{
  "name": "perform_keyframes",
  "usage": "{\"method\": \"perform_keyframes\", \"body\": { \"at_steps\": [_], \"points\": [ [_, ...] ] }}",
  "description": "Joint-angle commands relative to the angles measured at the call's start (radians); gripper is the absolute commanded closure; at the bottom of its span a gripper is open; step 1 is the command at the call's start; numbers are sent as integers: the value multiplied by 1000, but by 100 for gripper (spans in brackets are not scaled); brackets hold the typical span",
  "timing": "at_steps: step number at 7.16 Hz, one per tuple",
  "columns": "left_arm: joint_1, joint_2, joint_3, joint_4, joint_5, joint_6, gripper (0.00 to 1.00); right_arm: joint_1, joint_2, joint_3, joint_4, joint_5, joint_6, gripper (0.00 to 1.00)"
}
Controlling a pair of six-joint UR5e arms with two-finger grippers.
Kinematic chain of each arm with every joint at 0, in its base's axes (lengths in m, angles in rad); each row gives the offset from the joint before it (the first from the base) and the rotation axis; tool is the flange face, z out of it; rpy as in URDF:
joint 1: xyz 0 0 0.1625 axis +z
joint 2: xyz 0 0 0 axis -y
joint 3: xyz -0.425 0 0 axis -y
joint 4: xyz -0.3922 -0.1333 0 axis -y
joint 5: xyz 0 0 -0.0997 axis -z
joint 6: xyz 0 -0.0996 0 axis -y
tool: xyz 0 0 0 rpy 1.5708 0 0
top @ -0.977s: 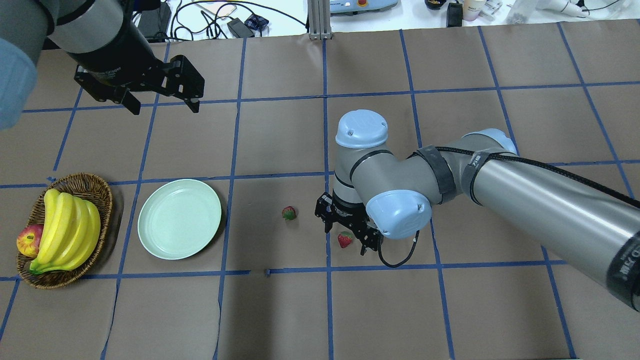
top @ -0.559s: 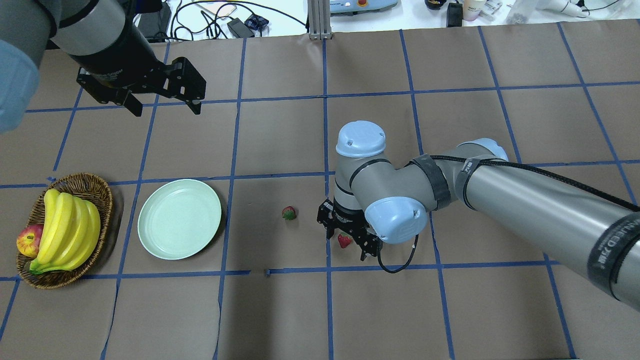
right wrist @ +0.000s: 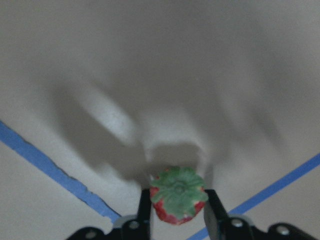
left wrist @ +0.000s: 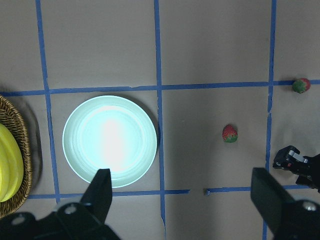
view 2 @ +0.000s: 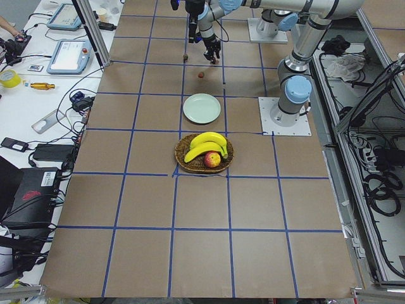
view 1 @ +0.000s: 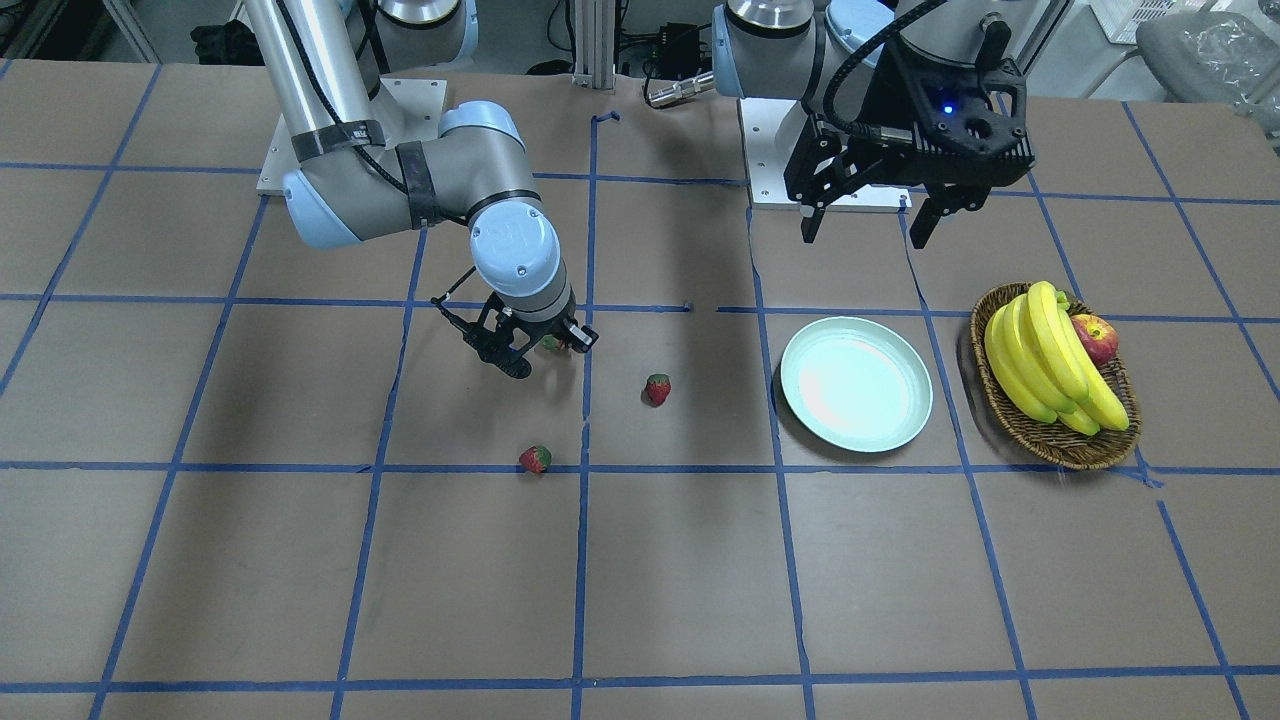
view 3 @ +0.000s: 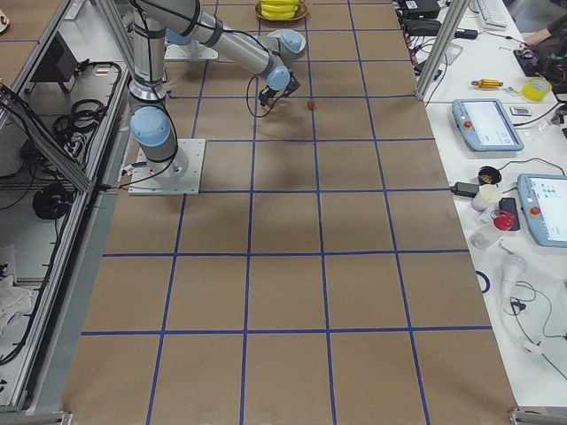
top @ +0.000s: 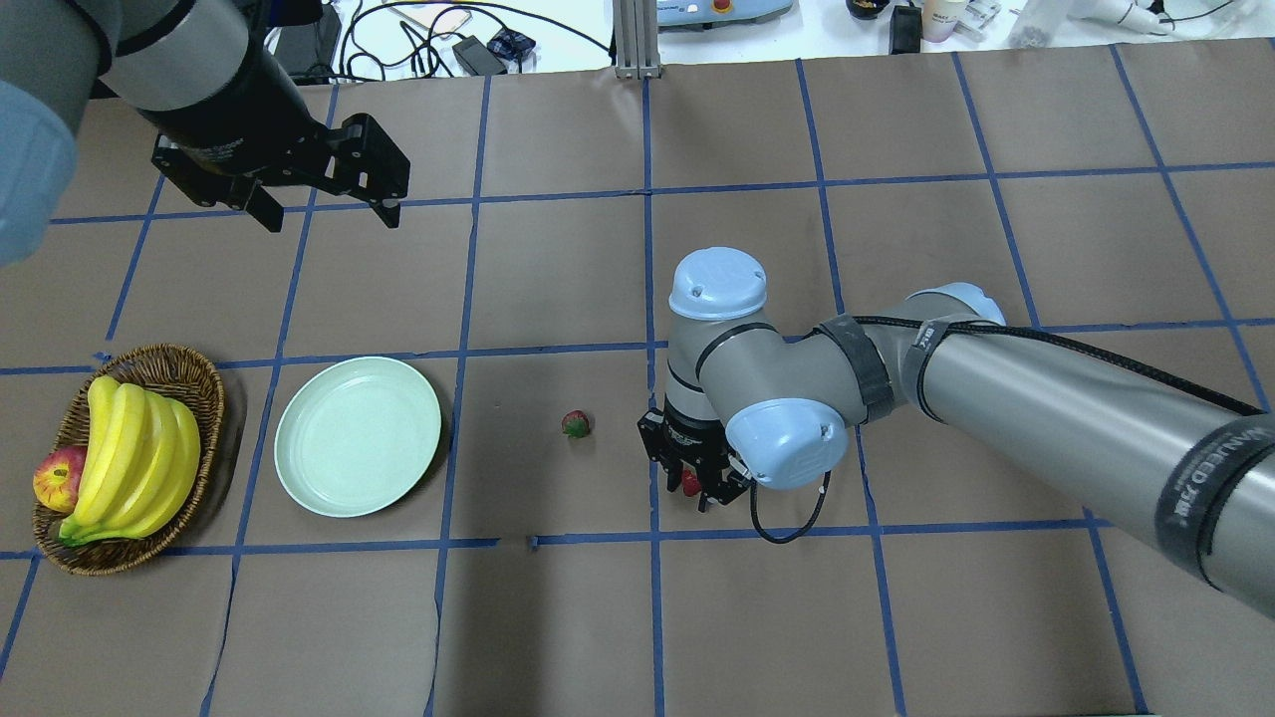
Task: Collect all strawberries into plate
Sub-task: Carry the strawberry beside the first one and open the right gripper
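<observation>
1. The right gripper (top: 691, 488) is clamped on one strawberry (right wrist: 177, 195).
2. A second strawberry (view 1: 657, 388) and a third strawberry (view 1: 535, 459) lie on the desk (top: 558, 617), outside the plate (top: 357, 435).
3. The left gripper (top: 329, 211) hangs with its fingers apart.

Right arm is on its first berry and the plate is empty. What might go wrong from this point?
1. The right gripper pinches the held strawberry only at its fingertips; the rounded berry may slip out on lifting.
2. The middle strawberry lies between it and the plate; a low carry might knock it.
3. The plate is shallow; a high release may let the berry roll off.
</observation>
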State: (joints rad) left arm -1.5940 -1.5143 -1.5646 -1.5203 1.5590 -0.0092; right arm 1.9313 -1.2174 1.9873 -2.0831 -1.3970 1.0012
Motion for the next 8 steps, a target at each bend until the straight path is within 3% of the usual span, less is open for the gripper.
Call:
{"method": "perform_keyframes", "body": {
  "at_steps": [1,2,5,7,8],
  "points": [
    [-1,0,-2,-1,1,0,0,0,-1,-7,-25,-4,-1,100],
    [-1,0,-3,0,0,0,0,0,-10,-30,-34,10,8,100],
    [0,0,-5,0,0,0,0,12,-1,-114,-61,252,11,100],
    [0,0,-5,0,0,0,0,12,85,-108,-141,315,5,100],
    [0,0,-5,0,0,0,0,12,101,-102,-144,314,-12,56]
  ]
}}
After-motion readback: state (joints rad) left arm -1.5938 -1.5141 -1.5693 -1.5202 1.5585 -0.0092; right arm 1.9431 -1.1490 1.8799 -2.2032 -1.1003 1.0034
